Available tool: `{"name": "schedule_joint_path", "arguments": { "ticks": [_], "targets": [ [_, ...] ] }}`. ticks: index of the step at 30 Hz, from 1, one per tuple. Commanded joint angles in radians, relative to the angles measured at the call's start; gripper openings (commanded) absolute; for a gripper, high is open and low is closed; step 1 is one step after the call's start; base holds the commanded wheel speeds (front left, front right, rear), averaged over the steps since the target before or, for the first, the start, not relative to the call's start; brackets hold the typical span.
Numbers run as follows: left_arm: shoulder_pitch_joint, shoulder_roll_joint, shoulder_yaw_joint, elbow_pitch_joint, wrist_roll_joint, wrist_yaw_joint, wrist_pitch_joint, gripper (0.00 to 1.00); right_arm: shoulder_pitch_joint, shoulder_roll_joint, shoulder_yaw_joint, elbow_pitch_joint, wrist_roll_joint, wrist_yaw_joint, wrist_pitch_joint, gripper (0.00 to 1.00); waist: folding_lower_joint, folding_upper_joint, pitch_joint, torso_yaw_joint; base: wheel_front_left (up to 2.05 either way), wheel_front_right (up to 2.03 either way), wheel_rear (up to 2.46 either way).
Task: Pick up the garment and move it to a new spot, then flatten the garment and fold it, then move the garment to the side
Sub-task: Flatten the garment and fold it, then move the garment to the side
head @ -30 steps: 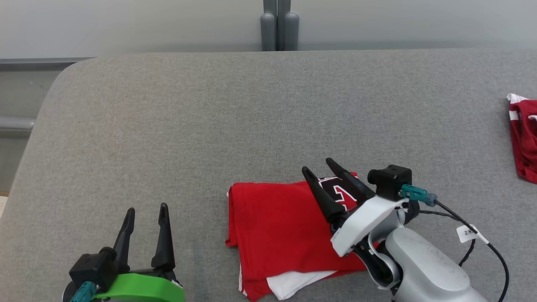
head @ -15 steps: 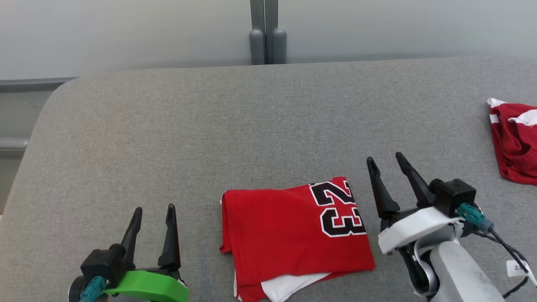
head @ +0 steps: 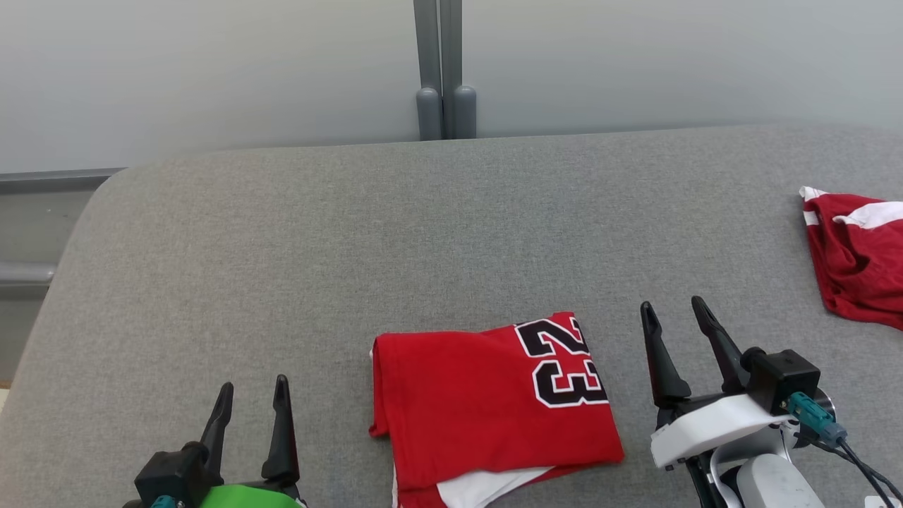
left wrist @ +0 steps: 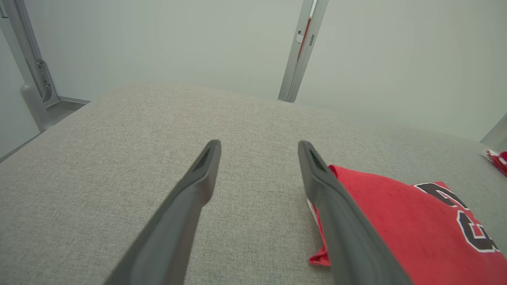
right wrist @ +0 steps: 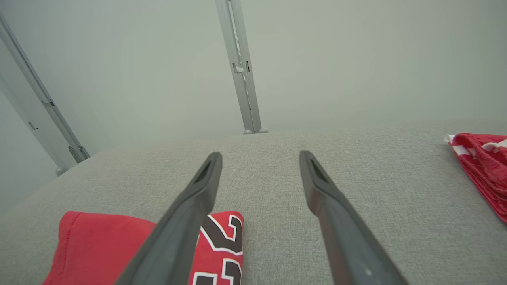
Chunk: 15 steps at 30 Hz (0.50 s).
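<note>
We see the folded red number-23 jersey (head: 480,409) on the grey fabric counter (head: 282,247), between left gripper (head: 254,383) and right gripper (head: 671,303); both jaws apart, empty.

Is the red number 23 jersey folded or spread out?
Folded: the red jersey lies as a compact rectangle, layers showing at its near edge.

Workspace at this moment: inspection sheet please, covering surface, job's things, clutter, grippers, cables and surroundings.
Surface: grey fabric table, flat.
Job's things: red jersey, folded, number 23 up, white layer showing at near edge.
Clutter: crumpled red-and-white garment at far right.
Grippers: left gripper open, holding nothing, left of jersey; right gripper open, holding nothing, right of jersey.
Cables: black cable with teal connector by right wrist.
Surroundings: pale wall, grey post behind table.
</note>
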Motion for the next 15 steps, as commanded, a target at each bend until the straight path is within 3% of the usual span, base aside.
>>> {"name": "schedule_joint_path", "arguments": {
  "ticks": [1,12,15],
  "targets": [
    [0.012,-0.001,0.005,-0.004,0.013,0.004,-0.007,1.00,0.013,0.001,-0.002,-0.007,-0.010,0.000,-0.004,1.00,0.0000,0.0000,-0.004,0.000,0.00,0.00,0.00],
    [0.017,-0.005,0.007,-0.015,0.025,0.000,-0.007,1.00,0.017,0.004,-0.012,0.023,-0.037,0.000,-0.003,1.00,0.0000,0.0000,-0.004,0.009,0.00,0.00,0.00],
    [0.017,-0.007,0.003,-0.015,0.023,0.000,-0.007,1.00,0.005,0.005,-0.023,0.074,-0.056,0.000,0.060,1.00,0.0000,0.0000,0.002,0.017,0.00,0.00,0.00]
  ]
}}
